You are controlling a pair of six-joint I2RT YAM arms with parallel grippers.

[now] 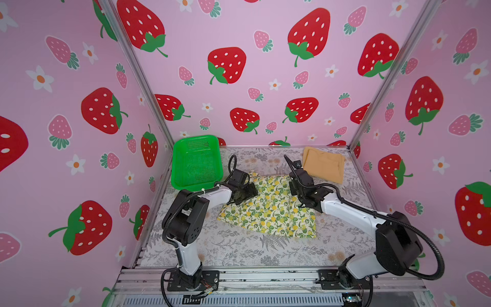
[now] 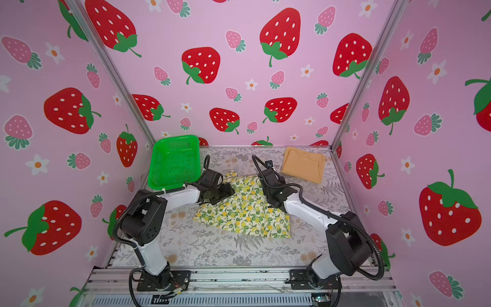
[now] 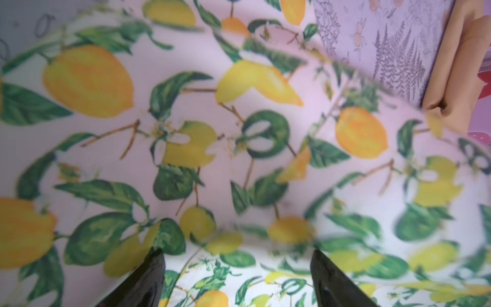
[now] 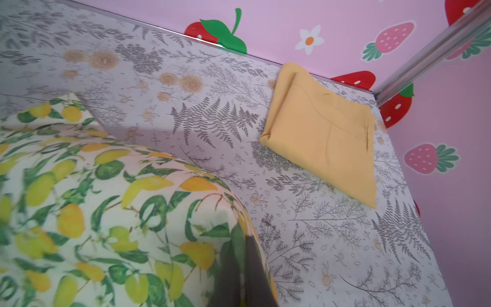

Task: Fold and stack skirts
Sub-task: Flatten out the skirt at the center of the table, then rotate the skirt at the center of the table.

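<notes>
At centre of the table (image 1: 239,249) the lemon-print skirt (image 1: 271,210) lies spread, right gripper (image 4: 239,265) clamped shut on its lifted edge, left gripper (image 3: 237,251) wide open above it, gripping nothing; the mustard skirt (image 1: 324,164) sits folded in the far right corner.

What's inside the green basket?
Only its bare mesh floor shows inside the basket, in both top views; no cloth. The left arm hides a bit of its near rim.

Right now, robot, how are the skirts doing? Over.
Left gripper jaws open over lemon skirt. Right gripper jaws shut on it. Mustard skirt folded, far right corner. Green basket stands apart.
</notes>
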